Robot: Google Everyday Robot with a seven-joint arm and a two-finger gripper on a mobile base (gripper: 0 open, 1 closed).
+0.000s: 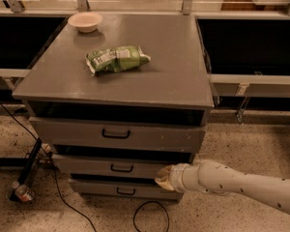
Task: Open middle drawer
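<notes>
So the gripper [163, 178] is down low at the near face of the cabinet [183, 88], sitting against the right end of the middle drawer [92, 166], roughly at the seam with the bottom drawer [101, 187]. From this angle I honestly can't tell whether it's open wide or narrow. The tip just reads as a pale blob at the end of the white arm [241, 182].

The middle drawer is the second of three, under the taller top drawer [77, 132]. Its little black handle [122, 168] is left of the gripper and clearly apart from it, so nothing has a hold on it yet. The drawer looks shut or close to it, since no interior is showing.

My read is that this is the approach step, with no grasp so far. The next move calls for sliding left to line up on that handle, closing on the bar, then pulling straight toward the near side. The handle is small, so alignment matters, and drifting down could catch the bottom drawer instead.

The chip bag [117, 58] and bowl [85, 21] up top aren't involved.
</notes>
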